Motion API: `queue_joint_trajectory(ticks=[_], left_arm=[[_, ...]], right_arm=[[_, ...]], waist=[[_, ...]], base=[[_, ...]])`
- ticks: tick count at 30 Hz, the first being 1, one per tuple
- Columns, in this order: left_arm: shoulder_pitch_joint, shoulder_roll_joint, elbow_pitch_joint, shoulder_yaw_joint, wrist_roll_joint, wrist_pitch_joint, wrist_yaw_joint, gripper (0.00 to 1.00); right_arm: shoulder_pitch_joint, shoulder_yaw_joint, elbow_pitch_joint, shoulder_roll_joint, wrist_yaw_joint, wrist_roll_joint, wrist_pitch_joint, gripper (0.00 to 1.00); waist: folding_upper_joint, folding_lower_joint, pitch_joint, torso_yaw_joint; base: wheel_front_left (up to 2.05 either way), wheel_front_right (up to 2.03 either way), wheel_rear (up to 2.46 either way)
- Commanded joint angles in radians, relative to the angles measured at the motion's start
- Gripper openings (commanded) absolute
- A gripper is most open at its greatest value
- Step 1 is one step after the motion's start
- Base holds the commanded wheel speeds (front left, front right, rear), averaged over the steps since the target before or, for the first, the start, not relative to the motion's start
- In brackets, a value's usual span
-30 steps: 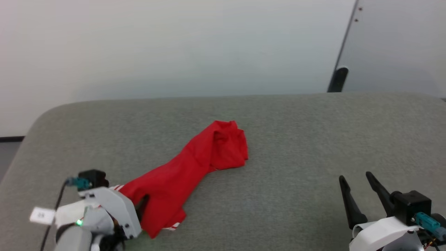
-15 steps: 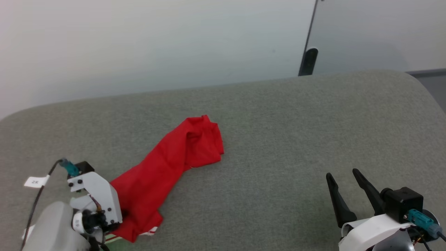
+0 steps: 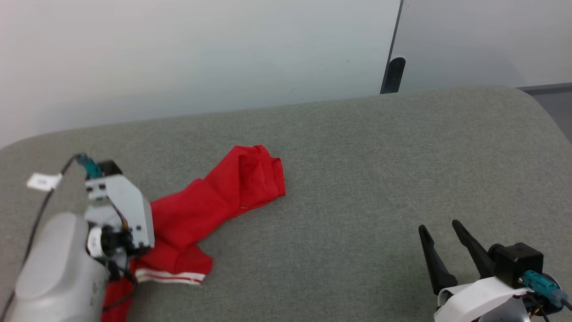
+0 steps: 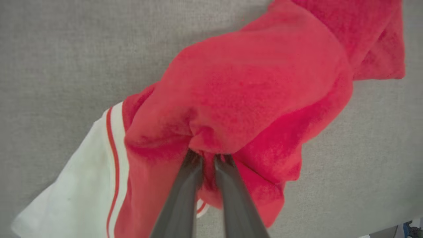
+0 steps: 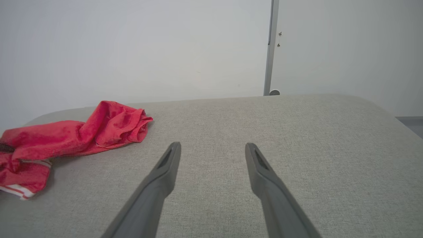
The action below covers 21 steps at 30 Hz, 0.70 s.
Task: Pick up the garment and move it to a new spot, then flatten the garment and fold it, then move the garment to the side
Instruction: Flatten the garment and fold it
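The garment (image 3: 214, 201), red and crumpled into a long bundle, lies on the left half of the grey padded table (image 3: 357, 156); a white-striped hem shows at its near end. In the left wrist view my left gripper (image 4: 208, 159) is shut on a fold of the garment (image 4: 251, 86), beside a white sleeve with red stripes (image 4: 82, 165). In the head view the left wrist housing (image 3: 118, 205) hides those fingers. My right gripper (image 3: 440, 229) stands open over bare table at the lower right, far from the cloth. The right wrist view shows its fingers (image 5: 213, 147) apart and the garment (image 5: 66, 138) at far left.
A pale wall rises behind the table's far edge. A dark vertical strip with a black piece (image 3: 395, 74) stands at the back right. The table's rounded right corner (image 3: 532, 96) borders grey floor. A cable with a white tag (image 3: 42, 181) hangs off my left wrist.
The head camera has shifted. My left gripper has shut on the garment's near end, bunching the cloth and baring the striped hem. The right gripper stays open.
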Motion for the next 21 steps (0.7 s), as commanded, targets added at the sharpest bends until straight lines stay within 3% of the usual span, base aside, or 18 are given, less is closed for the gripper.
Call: queue_joint_trajectory(ticks=[1,9,13,19,20,21], left_arm=[[-0.023,0.002,-0.031,-0.001,0.004,0.015,0.011,0.00],[-0.079,0.014,-0.167,-0.029,0.024,0.033,0.006,0.00],[-0.081,0.013,-0.121,-0.021,0.022,0.010,0.018,0.00],[-0.058,-0.002,-0.022,-0.017,0.006,-0.047,-0.004,0.00],[-0.056,0.004,-0.009,-0.022,0.016,-0.060,-0.006,0.07],[-0.054,0.007,0.004,-0.027,0.023,-0.072,-0.012,0.31]], right_arm=[[0.009,0.004,-0.006,0.005,0.004,0.009,0.004,1.00],[0.002,0.012,-0.020,0.008,0.004,0.011,0.020,1.00],[-0.008,0.023,-0.017,0.009,0.004,0.017,0.021,1.00],[-0.013,0.027,-0.010,0.012,0.004,0.019,0.025,1.00],[-0.014,0.026,-0.009,0.012,0.004,0.019,0.026,1.00],[-0.014,0.025,-0.009,0.013,0.004,0.021,0.026,1.00]], waist=[[0.0000,0.0000,0.001,0.001],[0.0000,0.0000,0.026,-0.015],[0.0000,0.0000,0.036,-0.031],[0.0000,0.0000,0.051,-0.048],[0.0000,0.0000,0.053,-0.049],[0.0000,0.0000,0.054,-0.048]], base=[[0.00,0.00,0.00],[0.00,0.00,0.00],[0.00,0.00,0.00],[0.00,0.00,0.00],[0.00,0.00,0.00],[0.00,0.00,0.00]])
